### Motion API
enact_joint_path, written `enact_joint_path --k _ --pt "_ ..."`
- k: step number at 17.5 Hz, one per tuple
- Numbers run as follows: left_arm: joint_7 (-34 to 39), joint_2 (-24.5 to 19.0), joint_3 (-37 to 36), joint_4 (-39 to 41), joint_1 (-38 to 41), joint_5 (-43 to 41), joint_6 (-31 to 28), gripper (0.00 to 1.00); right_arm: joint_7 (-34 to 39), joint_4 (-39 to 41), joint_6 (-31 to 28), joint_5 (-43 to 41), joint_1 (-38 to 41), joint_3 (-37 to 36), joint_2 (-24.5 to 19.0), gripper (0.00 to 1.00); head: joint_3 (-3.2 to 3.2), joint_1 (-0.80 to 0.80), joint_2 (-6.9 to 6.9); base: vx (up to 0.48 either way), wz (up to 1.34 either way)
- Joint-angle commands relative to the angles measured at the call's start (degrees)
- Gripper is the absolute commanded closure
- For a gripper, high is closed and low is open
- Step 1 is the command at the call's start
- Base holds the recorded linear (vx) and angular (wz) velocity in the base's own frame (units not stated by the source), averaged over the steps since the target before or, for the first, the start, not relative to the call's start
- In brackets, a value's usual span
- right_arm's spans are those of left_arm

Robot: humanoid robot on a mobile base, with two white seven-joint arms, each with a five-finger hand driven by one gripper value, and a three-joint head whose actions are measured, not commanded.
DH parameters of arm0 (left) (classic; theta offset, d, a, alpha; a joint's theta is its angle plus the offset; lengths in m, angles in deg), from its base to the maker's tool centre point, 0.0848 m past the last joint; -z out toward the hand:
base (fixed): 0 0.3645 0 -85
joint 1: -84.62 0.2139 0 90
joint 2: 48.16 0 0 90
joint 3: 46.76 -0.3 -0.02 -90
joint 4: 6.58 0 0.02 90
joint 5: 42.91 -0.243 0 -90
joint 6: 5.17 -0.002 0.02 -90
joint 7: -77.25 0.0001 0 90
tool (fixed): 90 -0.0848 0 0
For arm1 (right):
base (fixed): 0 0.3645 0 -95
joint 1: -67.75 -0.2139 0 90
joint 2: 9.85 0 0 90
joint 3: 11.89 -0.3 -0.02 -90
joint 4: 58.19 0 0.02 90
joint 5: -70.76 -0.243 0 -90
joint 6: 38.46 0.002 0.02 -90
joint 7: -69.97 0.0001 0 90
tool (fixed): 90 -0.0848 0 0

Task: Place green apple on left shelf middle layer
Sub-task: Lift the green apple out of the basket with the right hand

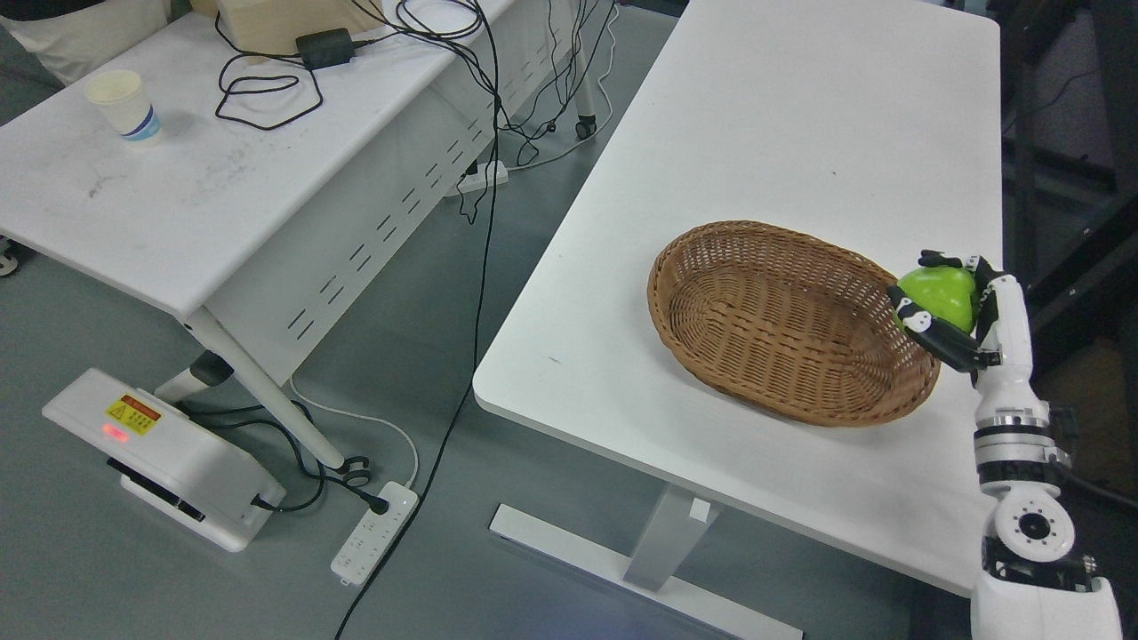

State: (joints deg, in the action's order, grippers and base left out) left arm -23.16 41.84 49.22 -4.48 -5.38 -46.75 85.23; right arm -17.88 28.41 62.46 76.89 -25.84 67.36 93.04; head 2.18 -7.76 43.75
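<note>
Lab: white desks, trailing cables, power strip.

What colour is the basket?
Brown woven wicker; the basket is clearest in the head view, beside the right hand holding the apple.

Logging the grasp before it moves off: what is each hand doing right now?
Right hand: closed on the green apple, beside the wicker basket.
Left hand: not in view.

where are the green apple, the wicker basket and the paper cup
green apple (pixel 941 295), head view, on its bare green skin between the fingers
wicker basket (pixel 711 238), head view, on its far rim
paper cup (pixel 125 104), head view, on its side wall
</note>
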Motion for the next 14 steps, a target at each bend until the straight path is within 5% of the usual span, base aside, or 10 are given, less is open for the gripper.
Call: enact_joint_path --k 1,14 --pt "-0.04 -1.00 0.00 0.00 -1.23 -0.02 0.05 0.00 -1.53 5.41 1.82 -1.04 4.90 -4.19 -5.59 1.00 0.00 0.00 0.00 -0.026 -0.16" --pt "-0.04 -1.00 0.00 0.00 -1.23 -0.02 0.05 0.00 -1.01 5.24 2.00 -0.86 7.89 -1.38 -6.04 1.00 0.00 0.00 0.00 -0.025 -0.17"
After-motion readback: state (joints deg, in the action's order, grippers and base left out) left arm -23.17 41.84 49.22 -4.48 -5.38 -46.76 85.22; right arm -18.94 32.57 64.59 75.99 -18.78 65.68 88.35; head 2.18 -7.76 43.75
